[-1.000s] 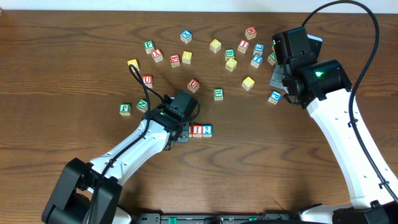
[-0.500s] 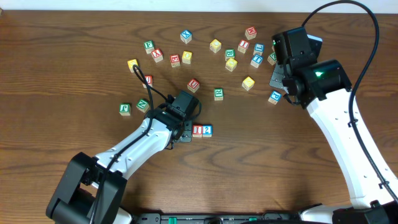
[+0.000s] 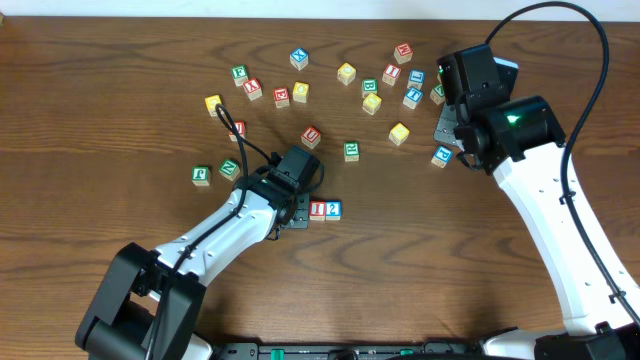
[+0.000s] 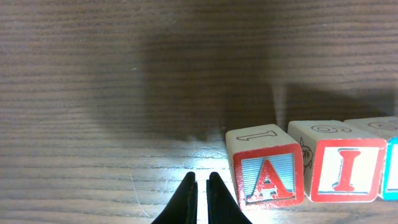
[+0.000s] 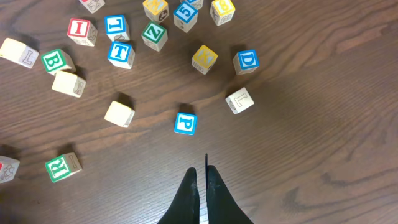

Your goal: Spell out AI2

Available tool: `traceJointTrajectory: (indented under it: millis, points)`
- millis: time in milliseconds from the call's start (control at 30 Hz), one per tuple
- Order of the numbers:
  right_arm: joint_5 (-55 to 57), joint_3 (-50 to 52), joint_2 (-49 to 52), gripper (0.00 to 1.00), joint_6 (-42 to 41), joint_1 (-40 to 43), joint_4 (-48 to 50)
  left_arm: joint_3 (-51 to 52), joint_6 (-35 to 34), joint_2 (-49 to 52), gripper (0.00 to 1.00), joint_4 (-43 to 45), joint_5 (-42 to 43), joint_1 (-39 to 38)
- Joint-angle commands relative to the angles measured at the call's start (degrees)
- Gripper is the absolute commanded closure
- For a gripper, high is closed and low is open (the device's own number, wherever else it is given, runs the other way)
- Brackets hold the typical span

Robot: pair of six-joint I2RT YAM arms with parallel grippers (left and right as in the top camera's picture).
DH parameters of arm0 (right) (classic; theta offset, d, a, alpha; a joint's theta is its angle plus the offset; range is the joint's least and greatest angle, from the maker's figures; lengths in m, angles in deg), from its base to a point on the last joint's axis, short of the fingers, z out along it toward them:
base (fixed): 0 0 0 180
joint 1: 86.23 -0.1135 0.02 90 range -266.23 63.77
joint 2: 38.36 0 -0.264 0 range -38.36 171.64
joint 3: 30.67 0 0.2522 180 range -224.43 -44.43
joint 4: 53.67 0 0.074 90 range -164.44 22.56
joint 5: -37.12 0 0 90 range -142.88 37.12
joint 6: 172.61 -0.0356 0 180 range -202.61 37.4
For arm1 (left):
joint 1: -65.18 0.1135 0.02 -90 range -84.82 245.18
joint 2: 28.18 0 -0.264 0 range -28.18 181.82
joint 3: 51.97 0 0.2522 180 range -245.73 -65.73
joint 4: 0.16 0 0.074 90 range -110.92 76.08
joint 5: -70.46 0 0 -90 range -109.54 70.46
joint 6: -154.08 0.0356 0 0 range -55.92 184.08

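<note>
Row of three: A cube, I cube and 2 cube touch side by side, at six o'clock from the scattered blocks. We judge them light, stiff wood, best pinched across opposite flat faces. Our left gripper, clenched empty, lies low at the A cube's nine o'clock; our right gripper, likewise clenched empty, hovers toward two o'clock.

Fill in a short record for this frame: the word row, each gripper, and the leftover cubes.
word row: A cube, I cube and 2 cube side by side, reading A I 2
left gripper: shut, empty, tips beside the A cube
right gripper: shut, empty, above loose cubes
loose cubes: scattered on the table, apart from the row
</note>
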State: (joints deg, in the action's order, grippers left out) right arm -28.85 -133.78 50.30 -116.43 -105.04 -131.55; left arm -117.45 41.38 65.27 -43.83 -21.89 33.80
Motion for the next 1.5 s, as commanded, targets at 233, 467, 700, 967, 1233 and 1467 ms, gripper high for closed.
traceJointTrajectory:
  millis: [233,467,700,967,1233,1467]
  points:
    - [0.46,-0.81,0.55,0.99,0.7,0.5,-1.44,0.85,2.1,0.76,0.93,0.63,0.87,0.17]
    - [0.44,-0.81,0.55,0.99,0.7,0.5,-1.73,0.85,2.14,0.76,0.92,0.7,0.87,0.17]
    - [0.44,-0.81,0.55,0.99,0.68,0.5,-1.9,0.83,4.02,0.76,0.92,1.42,1.95,0.17]
    - [0.46,-0.81,0.55,0.99,0.7,0.5,-2.12,0.85,4.04,0.76,0.93,1.51,1.97,0.17]
    - [0.44,-0.81,0.55,0.99,0.7,0.5,-2.14,0.83,4.35,0.76,0.92,1.57,2.38,0.17]
    - [0.44,-0.81,0.55,0.99,0.7,0.5,-2.12,0.83,5.46,0.76,0.93,1.95,3.21,0.17]
